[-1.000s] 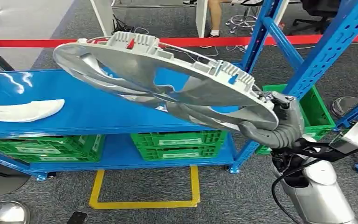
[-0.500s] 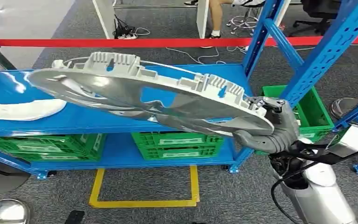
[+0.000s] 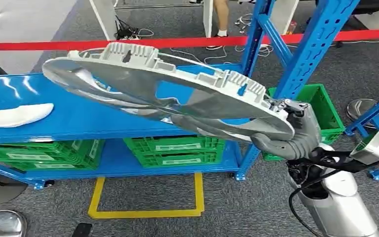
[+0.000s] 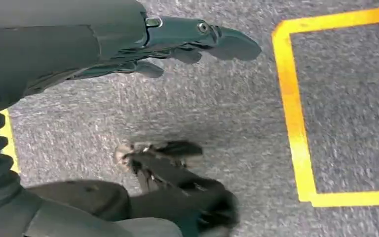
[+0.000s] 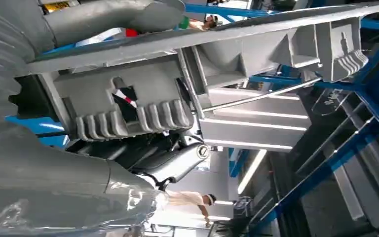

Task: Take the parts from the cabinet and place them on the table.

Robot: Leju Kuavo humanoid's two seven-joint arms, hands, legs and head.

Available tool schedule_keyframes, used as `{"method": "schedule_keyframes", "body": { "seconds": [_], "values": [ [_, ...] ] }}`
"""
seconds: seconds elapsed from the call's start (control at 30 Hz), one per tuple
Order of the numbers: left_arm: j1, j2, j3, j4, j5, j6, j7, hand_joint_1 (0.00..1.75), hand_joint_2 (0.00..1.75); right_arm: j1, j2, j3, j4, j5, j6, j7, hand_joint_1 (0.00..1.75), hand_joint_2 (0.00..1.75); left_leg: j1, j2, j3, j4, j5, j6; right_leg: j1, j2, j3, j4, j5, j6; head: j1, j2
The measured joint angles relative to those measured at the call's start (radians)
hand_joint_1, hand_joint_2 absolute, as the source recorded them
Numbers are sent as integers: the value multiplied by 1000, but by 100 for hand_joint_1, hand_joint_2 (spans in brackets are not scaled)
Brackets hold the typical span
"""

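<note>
The right hand clamps the rim of a silver wheel cover — tilted, ribbed clips showing — above the blue shelf. The wrist view shows the left hand empty, fingers apart, over grey carpet.

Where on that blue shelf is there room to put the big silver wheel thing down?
The right hand holds the large silver wheel cover above the glossy blue shelf top. Bare blue lies between the white curved part at the shelf's left end and the blue upright post. The lower level is crowded with green plastic crates.
</note>
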Motion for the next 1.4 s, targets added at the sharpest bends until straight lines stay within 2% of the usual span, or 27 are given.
{"method": "schedule_keyframes", "body": {
  "seconds": [0.07, 0.13, 0.17, 0.23, 0.3, 0.37, 0.43, 0.47, 0.5, 0.57, 0.63, 0.67, 0.7, 0.73, 0.8, 0.83, 0.9, 0.97, 1.0, 1.03, 1.1, 1.13, 1.2, 1.23, 1.33, 1.37, 1.4],
  "values": [
    [-2, 2, 2, 0, -4, 7, -1, 0, 175, -2, 0, -5, 0, 0, 0, -1, 175, 175, 1, 0, 44, -74, 66, 3, -3, 0, -8, 0, 9, 7, -1, 0],
    [-6, 2, 4, 0, -6, 10, -3, 0, 175, -4, 0, -11, 0, 0, 0, -3, 175, 175, 5, 0, 126, -221, 132, -4, -10, 0, -16, 7, 16, 21, -2, 0],
    [-8, -6, 4, 0, -7, 10, -3, 0, 175, -5, 0, -14, -3, 1, 0, -5, 175, 175, -1, -4, 139, -249, 125, -15, 0, 1, -29, 14, 20, 31, -9, 0],
    [-12, -6, 6, 0, -8, 11, -3, 0, 175, -5, 0, -21, -8, 3, 0, -7, 175, 175, 1, -14, 117, -256, 112, 10, -1, 3, -45, 14, 41, 48, -6, 0],
    [-5, -3, 6, 0, -10, 14, -3, 0, 175, -1, -2, -25, -7, 9, -3, -10, 175, 175, -2, -14, 104, -252, 125, 28, -7, 1, -48, 1, 58, 53, -3, 0],
    [-3, -2, 8, 0, -13, 16, -3, 0, 175, 4, -5, -29, -8, 21, -10, -21, 175, 175, -6, -11, 91, -254, 140, 47, -10, -4, -68, 39, -2, 55, 2, 0],
    [-4, -2, 8, 0, -16, 18, -3, 0, 175, 4, -5, -36, -8, 32, -17, -24, 175, 175, -14, -11, 72, -254, 158, 58, -1, -4, -109, 206, -127, 52, 6, 0],
    [-5, -2, 8, 0, -16, 18, -3, 0, 175, 3, -5, -39, -8, 37, -22, -24, 175, 175, -19, -10, 61, -254, 165, 61, 4, -4, -123, 277, -163, 48, 6, 0],
    [-5, -2, 8, 0, -16, 18, -4, 0, 175, 3, -5, -42, -8, 44, -28, -23, 175, 175, -25, -10, 51, -253, 174, 65, 10, -4, -123, 317, -170, 42, 5, 0],
    [-6, -1, 10, 0, -16, 22, -8, 0, 175, -1, -5, -48, -4, 54, -38, -21, 175, 175, -38, -10, 31, -253, 189, 70, 23, -3, -67, 278, -118, 20, 5, 0],
    [-8, -1, 13, 0, -14, 24, -12, 0, 175, -7, -6, -55, 0, 64, -50, -17, 175, 175, -49, -11, 19, -253, 203, 72, 43, -1, 49, 125, -72, -14, 5, 0],
    [-8, -3, 14, 0, -14, 25, -14, 0, 175, -11, -6, -58, 0, 66, -53, -16, 175, 175, -48, -10, 14, -253, 210, 71, 47, -3, 91, 49, -112, -39, 2, 0],
    [-10, -3, 14, -1, -14, 26, -15, 0, 175, -12, -6, -60, 0, 67, -56, -16, 175, 175, -50, -9, 9, -253, 216, 66, 49, -4, 126, 2, -119, -32, 1, 0],
    [-11, -3, 15, -1, -13, 26, -15, 0, 175, -14, -6, -61, 2, 67, -56, -15, 175, 175, -44, -9, 8, -256, 225, 59, 55, 0, 120, 4, -109, -22, 0, 0],
    [-12, -4, 16, -1, -14, 27, -19, 0, 175, -17, -6, -67, 3, 66, -59, -14, 175, 175, -40, -9, 5, -261, 242, 47, 58, -1, 114, 0, -97, -22, 1, 0],
    [-11, -2, 18, -1, -13, 31, -21, 0, 175, -15, -6, -67, 4, 63, -60, -13, 175, 175, -45, -12, 0, -259, 241, 42, 43, -5, 101, -22, -79, -23, 1, 0],
    [-12, 0, 23, -1, -11, 34, -21, 0, 175, -15, -6, -71, 5, 57, -63, -14, 175, 175, -44, -9, -24, -204, 153, 30, 41, -9, 95, -28, -57, -32, -5, 0],
    [-13, 0, 26, -1, -11, 38, -21, 0, 175, -5, -7, -81, 4, 54, -63, -18, 175, 175, -40, -9, -62, -65, 52, 21, 39, -9, 69, -28, -33, -29, -5, 0],
    [-13, 0, 28, -1, -12, 40, -21, 0, 175, 5, -8, -87, 5, 52, -63, -20, 175, 175, -39, -8, -72, -5, 32, 17, 38, -11, 55, -27, -23, -27, -6, 0],
    [-13, 0, 30, -1, -12, 41, -20, 0, 175, 14, -10, -91, 5, 50, -62, -21, 175, 175, -37, -8, -68, 19, 44, 14, 37, -12, 40, -27, -12, -25, -6, 0],
    [-13, 1, 31, -1, -12, 42, -20, 0, 175, 21, -11, -98, 5, 49, -61, -22, 175, 175, -34, -8, -17, -27, 118, 11, 36, -12, 10, -25, 11, -21, -6, 0],
    [-15, 2, 31, -1, -12, 43, -20, 0, 175, 23, -12, -100, 4, 48, -61, -22, 175, 175, -33, -7, 33, -94, 147, 10, 34, -11, -3, -25, 21, -17, -6, 0],
    [-20, 0, 31, -1, -12, 43, -20, 0, 175, 24, -12, -105, 2, 47, -60, -23, 175, 175, -30, -8, 153, -253, 134, 9, 40, -11, -20, -18, 36, -4, -8, 0],
    [-23, 0, 31, -2, -12, 43, -20, 0, 175, 25, -14, -109, 1, 47, -60, -24, 175, 175, -33, -12, 168, -302, 113, 26, 39, -11, -27, -18, 50, 1, -7, 0],
    [-18, -3, 31, -2, -17, 53, -21, 0, 175, 36, -16, -114, 1, 46, -59, -25, 175, 175, -31, -12, 141, -306, 134, 53, 37, -10, -43, -29, 84, 12, -8, 0],
    [-15, -1, 32, -3, -18, 60, -21, 0, 175, 46, -19, -119, 1, 46, -56, -28, 175, 175, -30, -9, 135, -307, 141, 61, 35, -8, -54, -18, 54, 19, -6, 0],
    [-12, -1, 32, -4, -21, 64, -24, 0, 175, 55, -19, -123, 1, 45, -50, -31, 175, 175, -31, -8, 128, -306, 151, 69, 34, -9, -63, 24, -7, 26, 0, 0]
  ]
}}
